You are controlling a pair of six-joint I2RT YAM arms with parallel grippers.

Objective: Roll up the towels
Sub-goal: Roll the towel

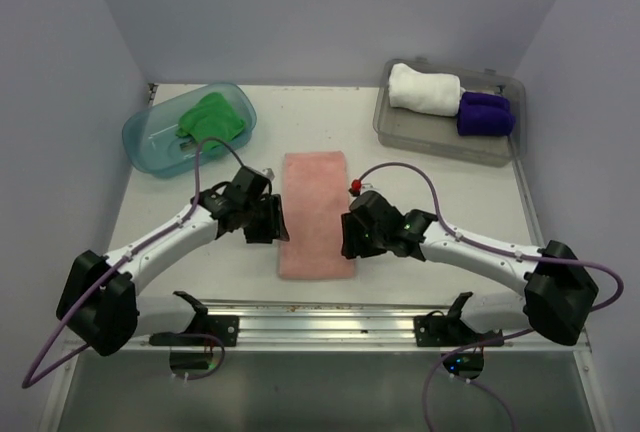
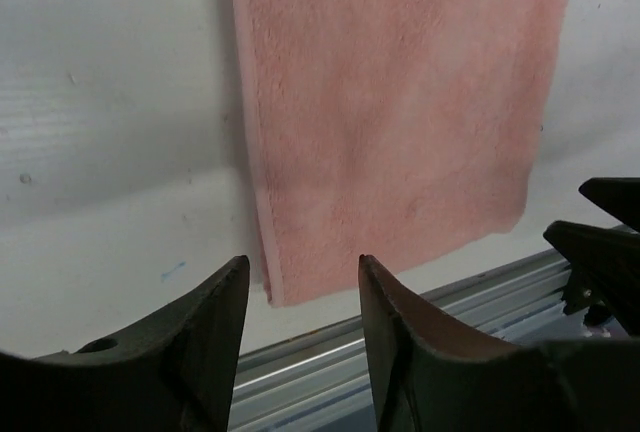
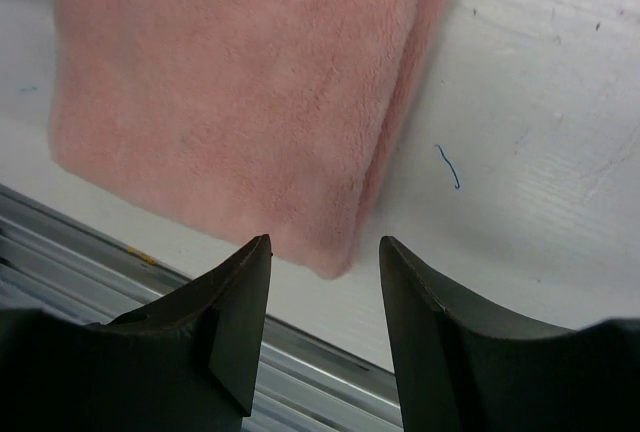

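A pink towel (image 1: 315, 214) lies flat, folded into a long strip, in the middle of the white table. My left gripper (image 1: 277, 224) is open and empty just beside the strip's left edge. In the left wrist view the towel (image 2: 400, 112) fills the upper middle and its near left corner lies between my fingertips (image 2: 232, 282). My right gripper (image 1: 349, 237) is open and empty beside the right edge. In the right wrist view the towel (image 3: 230, 92) shows its near right corner just above the gap between my fingertips (image 3: 258, 257).
A clear bin (image 1: 400, 127) at the back right holds a rolled white towel (image 1: 424, 89) and rolled purple towels (image 1: 485, 113). A blue tub (image 1: 150, 147) at the back left holds a green towel (image 1: 212, 117). A metal rail (image 1: 320, 324) runs along the near edge.
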